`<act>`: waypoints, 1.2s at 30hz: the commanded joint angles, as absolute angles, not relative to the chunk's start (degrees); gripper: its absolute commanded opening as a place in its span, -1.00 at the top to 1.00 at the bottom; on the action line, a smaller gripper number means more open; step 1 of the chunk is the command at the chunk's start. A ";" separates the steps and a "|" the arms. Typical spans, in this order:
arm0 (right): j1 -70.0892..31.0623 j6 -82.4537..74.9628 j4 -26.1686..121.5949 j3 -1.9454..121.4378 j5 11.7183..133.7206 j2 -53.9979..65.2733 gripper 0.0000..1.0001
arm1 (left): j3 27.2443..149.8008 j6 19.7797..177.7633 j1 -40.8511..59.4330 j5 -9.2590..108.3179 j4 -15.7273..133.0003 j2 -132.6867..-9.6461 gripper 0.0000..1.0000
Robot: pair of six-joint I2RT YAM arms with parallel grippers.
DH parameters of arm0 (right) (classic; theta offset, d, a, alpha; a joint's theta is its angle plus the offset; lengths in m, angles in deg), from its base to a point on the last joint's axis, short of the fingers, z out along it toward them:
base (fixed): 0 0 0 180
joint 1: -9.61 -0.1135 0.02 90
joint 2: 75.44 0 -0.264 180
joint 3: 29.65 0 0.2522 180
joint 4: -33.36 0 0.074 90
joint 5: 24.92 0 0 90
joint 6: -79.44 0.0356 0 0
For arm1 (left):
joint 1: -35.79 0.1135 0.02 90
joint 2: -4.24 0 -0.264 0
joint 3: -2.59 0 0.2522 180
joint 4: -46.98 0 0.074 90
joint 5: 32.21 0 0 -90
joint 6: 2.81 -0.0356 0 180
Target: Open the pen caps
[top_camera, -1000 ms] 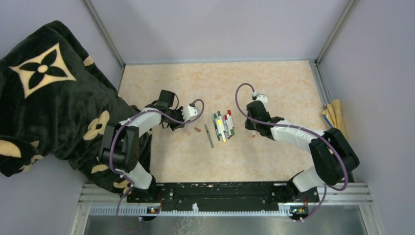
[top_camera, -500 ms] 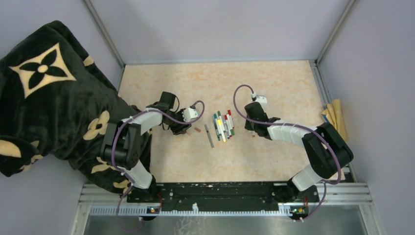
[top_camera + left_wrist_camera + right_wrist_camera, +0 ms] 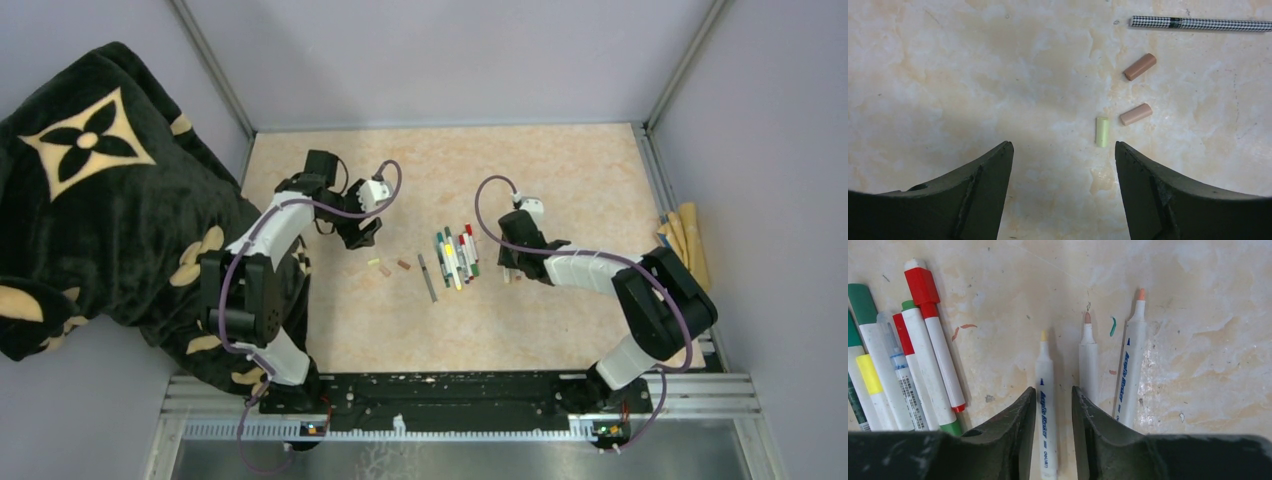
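Three loose pen caps lie on the table in the left wrist view: a pale yellow cap (image 3: 1102, 131) and two brown caps (image 3: 1136, 114) (image 3: 1140, 66). My left gripper (image 3: 1063, 145) hangs open above them, empty; from above it (image 3: 362, 232) sits just beyond the caps (image 3: 380, 267). My right gripper (image 3: 1054, 388) is low over three uncapped pens, its jaws slightly open. The yellow-tipped pen (image 3: 1045, 370) lies between them with a gap on its right. Left of it lie capped pens with a red cap (image 3: 922, 284), green cap (image 3: 862, 302) and yellow cap (image 3: 869, 374).
A houndstooth-patterned pen (image 3: 1198, 23) lies beyond the brown caps, left of the pen pile (image 3: 455, 255). A black flower-print blanket (image 3: 90, 200) covers the left side by the left arm. Tan rolled sticks (image 3: 685, 235) rest outside the right rail.
My left gripper opened and pulled back towards the far left, leaving the yellow cap on the table beside the brown ones. My right gripper's jaws parted around the yellow-tipped pen.
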State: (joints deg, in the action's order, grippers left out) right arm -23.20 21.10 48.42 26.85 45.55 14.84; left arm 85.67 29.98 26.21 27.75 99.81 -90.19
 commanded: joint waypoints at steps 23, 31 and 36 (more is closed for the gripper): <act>-28.38 26.19 51.61 28.44 50.03 10.97 0.78 | 86.49 30.69 27.79 23.51 106.20 -83.49 -0.61; -23.92 24.51 53.14 26.93 55.44 14.28 0.90 | 86.48 30.17 28.06 23.60 106.44 -83.04 -0.58; -21.93 24.09 55.22 25.26 53.94 10.90 0.92 | 86.87 30.04 28.08 23.64 106.26 -83.18 -0.58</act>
State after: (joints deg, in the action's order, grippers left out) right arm -23.47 24.51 52.55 27.05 54.29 14.16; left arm 86.39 30.77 27.69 25.21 104.95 -84.55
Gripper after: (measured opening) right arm 0.045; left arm 0.792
